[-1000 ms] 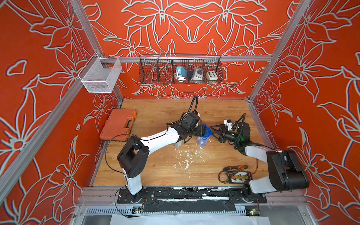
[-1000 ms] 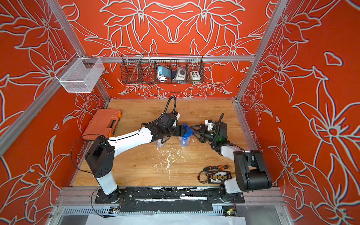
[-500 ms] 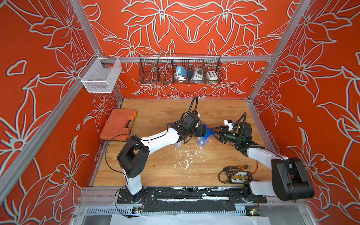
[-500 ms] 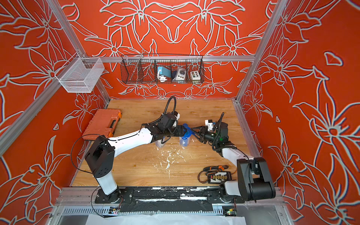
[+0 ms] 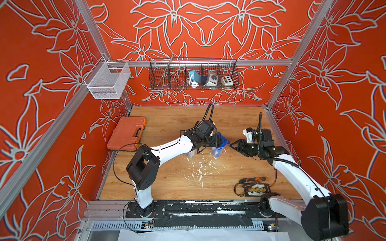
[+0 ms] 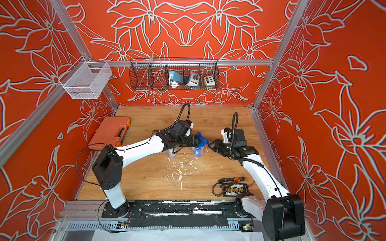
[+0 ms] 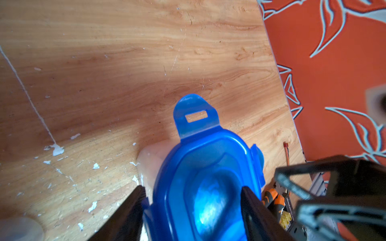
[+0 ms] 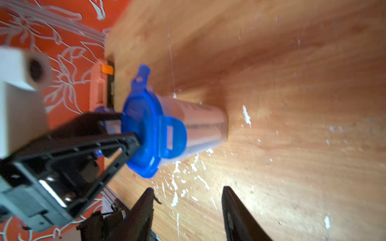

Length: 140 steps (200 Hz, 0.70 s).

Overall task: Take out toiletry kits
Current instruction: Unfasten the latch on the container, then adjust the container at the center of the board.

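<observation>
A tall clear tub (image 5: 217,152) (image 6: 197,151) with a blue tabbed lid (image 5: 222,141) (image 7: 200,177) (image 8: 142,129) stands mid-table. My left gripper (image 5: 218,140) (image 6: 196,140) (image 7: 192,187) reaches over it from the left, its fingers lying against opposite sides of the lid. My right gripper (image 5: 231,145) (image 6: 210,144) (image 8: 188,188) hangs just right of the lid's near tab, open, with only wood between its fingers. A second clear tub (image 5: 191,153) (image 6: 171,153) stands partly under my left arm. The toiletry kits are hidden; I cannot make out what the tubs hold.
An orange tool case (image 5: 127,133) lies at the left edge. A charger board with cables and pliers (image 5: 253,186) sits front right. White flecks (image 5: 200,169) litter the wood. A black wire basket (image 5: 193,75) and a white mesh basket (image 5: 107,81) hang on the walls.
My right arm's lower link has swung toward the front right, while its gripper stays close to the right of the lid. My left arm has held its place at the lid.
</observation>
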Each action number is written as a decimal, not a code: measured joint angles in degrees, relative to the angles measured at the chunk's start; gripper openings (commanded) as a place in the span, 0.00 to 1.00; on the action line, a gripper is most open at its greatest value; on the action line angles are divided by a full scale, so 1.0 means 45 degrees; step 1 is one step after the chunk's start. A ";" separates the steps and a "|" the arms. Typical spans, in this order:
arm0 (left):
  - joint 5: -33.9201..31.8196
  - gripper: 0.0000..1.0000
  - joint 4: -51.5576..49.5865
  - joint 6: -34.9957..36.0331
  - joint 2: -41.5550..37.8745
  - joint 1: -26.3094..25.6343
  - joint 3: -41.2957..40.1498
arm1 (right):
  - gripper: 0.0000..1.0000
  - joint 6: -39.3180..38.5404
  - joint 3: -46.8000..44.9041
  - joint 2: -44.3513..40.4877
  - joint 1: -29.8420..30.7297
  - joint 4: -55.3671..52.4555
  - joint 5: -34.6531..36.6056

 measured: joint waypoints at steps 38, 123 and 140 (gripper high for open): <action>0.0092 0.68 -0.0539 0.0141 0.0102 0.0019 0.0316 | 0.61 -0.0544 0.0029 0.0384 0.0967 -0.0777 0.1103; 0.0811 0.58 -0.0194 0.0262 -0.0015 0.0277 0.0029 | 0.61 -0.0651 0.2021 0.2268 0.1044 -0.0758 0.2754; 0.1010 0.57 -0.0199 0.0170 -0.0087 0.0204 -0.0087 | 0.61 -0.0646 0.2307 0.2341 0.1044 -0.0816 0.2856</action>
